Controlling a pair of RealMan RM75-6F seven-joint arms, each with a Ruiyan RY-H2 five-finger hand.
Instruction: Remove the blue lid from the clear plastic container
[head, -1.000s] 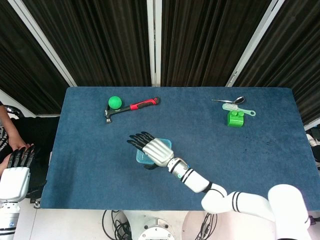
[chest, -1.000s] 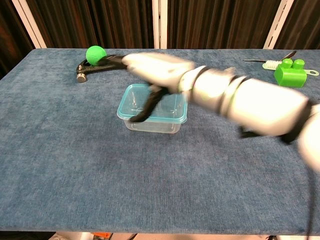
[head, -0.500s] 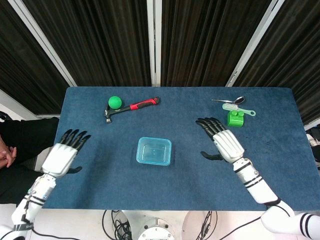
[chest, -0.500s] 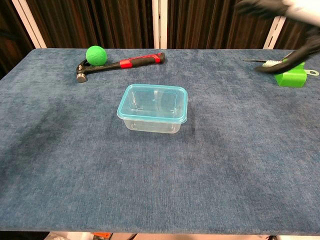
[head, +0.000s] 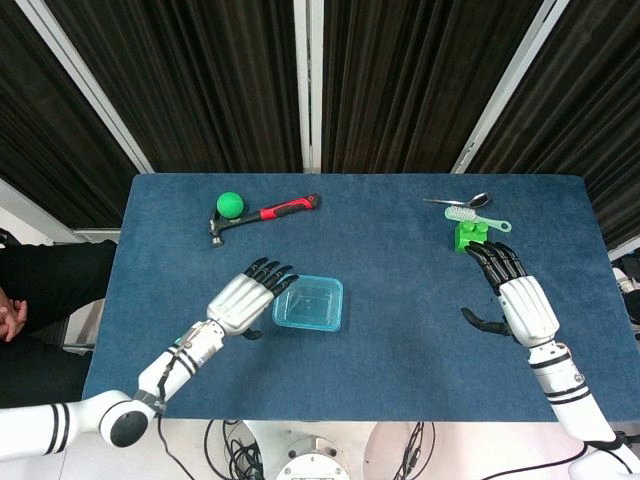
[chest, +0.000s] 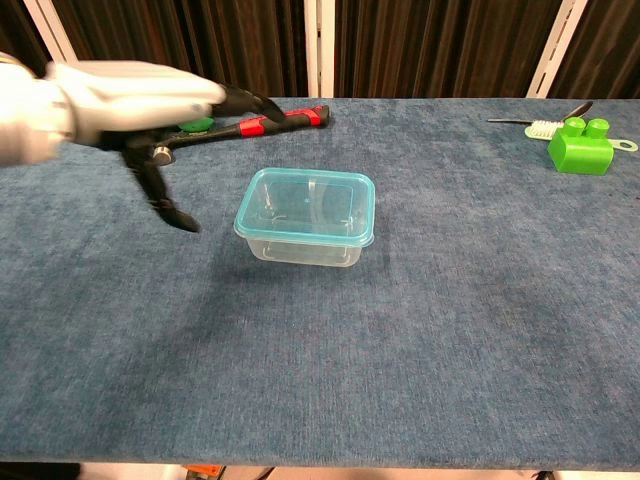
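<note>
A clear plastic container (head: 309, 304) (chest: 305, 217) with its blue lid (chest: 306, 206) on top sits in the middle of the blue table. My left hand (head: 245, 300) (chest: 150, 110) hovers just left of the container, fingers spread, holding nothing. My right hand (head: 515, 297) is far to the right, fingers apart and empty, near the green block; the chest view does not show it.
A red-handled hammer (head: 262, 216) (chest: 255, 124) and a green ball (head: 230, 204) lie at the back left. A green block (head: 470, 238) (chest: 581, 146), a brush (head: 470, 215) and a spoon (head: 460, 201) lie at the back right.
My left hand has come in from the table's left edge to just beside the container. My right hand has drawn further right, away from the container.
</note>
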